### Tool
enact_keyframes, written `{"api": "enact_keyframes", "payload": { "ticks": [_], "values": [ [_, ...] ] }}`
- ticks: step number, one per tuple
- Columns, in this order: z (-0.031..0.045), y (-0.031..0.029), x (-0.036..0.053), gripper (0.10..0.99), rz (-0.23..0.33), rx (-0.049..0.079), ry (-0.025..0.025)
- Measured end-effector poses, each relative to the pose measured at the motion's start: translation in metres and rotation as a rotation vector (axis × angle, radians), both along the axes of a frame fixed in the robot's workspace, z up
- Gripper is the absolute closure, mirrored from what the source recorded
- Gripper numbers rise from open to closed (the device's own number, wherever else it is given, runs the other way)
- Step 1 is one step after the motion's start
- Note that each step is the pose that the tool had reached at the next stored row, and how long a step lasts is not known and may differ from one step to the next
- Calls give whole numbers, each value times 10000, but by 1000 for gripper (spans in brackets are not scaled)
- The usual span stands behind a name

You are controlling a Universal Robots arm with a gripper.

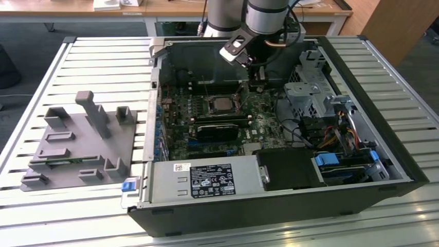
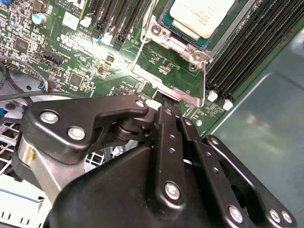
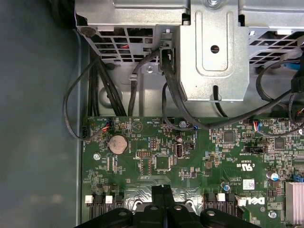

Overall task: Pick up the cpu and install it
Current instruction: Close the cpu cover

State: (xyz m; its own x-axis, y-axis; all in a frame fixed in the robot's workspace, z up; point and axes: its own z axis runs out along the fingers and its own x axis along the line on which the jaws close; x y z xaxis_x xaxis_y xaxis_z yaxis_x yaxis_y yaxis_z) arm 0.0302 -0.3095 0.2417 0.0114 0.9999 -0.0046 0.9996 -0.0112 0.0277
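The cpu (image 2: pixel 202 16), a silvery square chip with a pale rim, lies flat in the motherboard socket (image 2: pixel 183 45); in the exterior view the cpu (image 1: pixel 221 104) sits mid-board inside the open computer case. The socket's metal load plate (image 2: pixel 166 88) stands swung up between the chip and me. My gripper (image 2: pixel 163 105) is shut, its black fingers pressed together with nothing visible between them, their tips right at the raised plate's edge. In the exterior view the gripper (image 1: pixel 258 88) hangs just to the right of the socket, low over the board. Its joined fingertips (image 3: pixel 162 191) also appear in the first wrist view.
A grey tray (image 1: pixel 75 149) with upright posts lies on the slatted table at the exterior view's left. Inside the case are a power supply (image 1: pixel 205 180), a metal drive cage (image 1: pixel 309 92) with black cables (image 3: pixel 171 90), and memory slots (image 2: pixel 247 57) beside the socket.
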Motion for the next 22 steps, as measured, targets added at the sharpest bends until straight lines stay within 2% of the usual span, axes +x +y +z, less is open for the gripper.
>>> {"api": "enact_keyframes", "payload": {
  "ticks": [22],
  "values": [
    [0,0,-67,980,0,0,0]
  ]
}}
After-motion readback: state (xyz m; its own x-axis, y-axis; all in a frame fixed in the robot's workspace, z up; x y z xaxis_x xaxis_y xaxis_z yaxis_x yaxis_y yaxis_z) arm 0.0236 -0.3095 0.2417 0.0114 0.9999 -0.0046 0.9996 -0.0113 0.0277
